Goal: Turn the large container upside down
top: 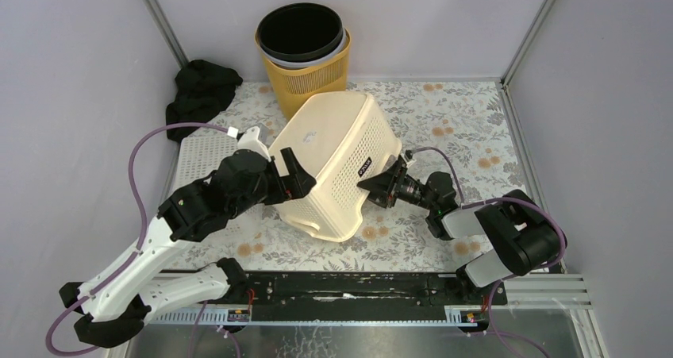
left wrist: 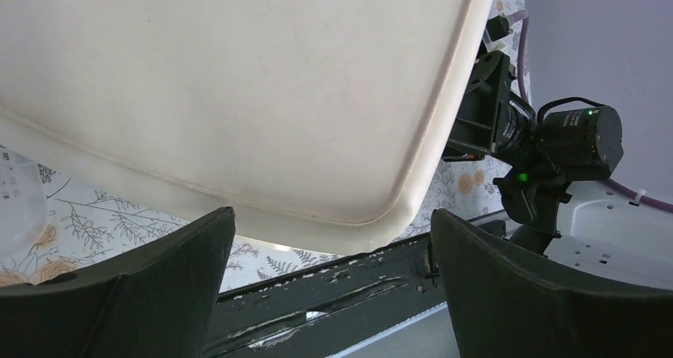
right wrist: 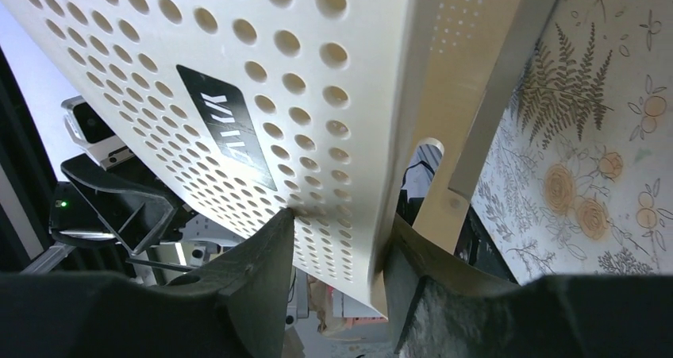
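The large container (top: 333, 155) lies tipped over in the middle of the flowered surface (top: 444, 120), between my two arms. Its smooth solid base is turned up and towards the left, and its perforated wall faces right and near. Its rim end sits low at the near side, close to the surface, though I cannot tell whether it touches.

My right end effector (top: 379, 185) is at the container's right side and holds that perforated wall. From my right wrist I see the wall's lower edge pinched between my two fingers (right wrist: 266, 263), one on each face, just below the black label strip (right wrist: 218, 120). The floral surface shows past the wall on the right.

My left end effector (top: 295, 179) is at the container's left side, against the solid base. Its fingers (left wrist: 143, 279) are spread wide and hold nothing. From my left wrist the cream base fills the space above and between the fingertips, its rounded corner just beyond them, and my right arm's black wrist shows past that corner.

At the far edge stands a yellow basket (top: 313, 80) with a black bin (top: 300, 31) nested in it. A black cloth (top: 200, 88) lies at the far left, and a white perforated panel (top: 194, 155) lies flat just near of it.
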You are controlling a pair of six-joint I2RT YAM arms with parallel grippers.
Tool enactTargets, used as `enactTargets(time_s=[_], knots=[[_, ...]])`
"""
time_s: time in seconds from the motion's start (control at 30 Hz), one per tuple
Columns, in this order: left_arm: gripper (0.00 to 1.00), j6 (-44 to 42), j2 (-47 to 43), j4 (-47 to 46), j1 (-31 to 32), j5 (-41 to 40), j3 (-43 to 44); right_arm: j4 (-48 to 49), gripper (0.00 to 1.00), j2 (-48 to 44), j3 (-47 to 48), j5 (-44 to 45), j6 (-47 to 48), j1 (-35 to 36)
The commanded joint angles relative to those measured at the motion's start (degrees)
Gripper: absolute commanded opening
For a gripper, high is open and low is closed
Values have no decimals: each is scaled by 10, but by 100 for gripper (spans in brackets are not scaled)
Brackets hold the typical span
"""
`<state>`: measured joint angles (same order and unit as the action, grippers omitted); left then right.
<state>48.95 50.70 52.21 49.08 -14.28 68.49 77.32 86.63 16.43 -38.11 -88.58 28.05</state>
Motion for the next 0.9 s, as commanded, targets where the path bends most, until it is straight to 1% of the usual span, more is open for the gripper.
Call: enactTargets(time_s=[0.0,0.07,0.13,0.33,0.53,0.63,0.87], knots=[[100,-3,-12,-28,1,2,-7,-101,41,-2,0,10,39,-7],[100,-3,-13,-27,1,2,-8,-110,40,-4,-3,13,47,-9],[100,-1,-14,-28,1,3,-9,-112,36,-4,-7,16,51,-12],[100,-2,-13,-28,1,3,-11,-103,18,3,-12,19,53,-19],[100,-1,-14,-28,1,3,-12,-96,3,9,-11,17,54,-24],[100,0,-14,-28,0,3,-13,-92,0,14,-10,16,55,-26],[100,0,-11,-28,1,3,-13,-79,0,23,-16,12,53,-35]])
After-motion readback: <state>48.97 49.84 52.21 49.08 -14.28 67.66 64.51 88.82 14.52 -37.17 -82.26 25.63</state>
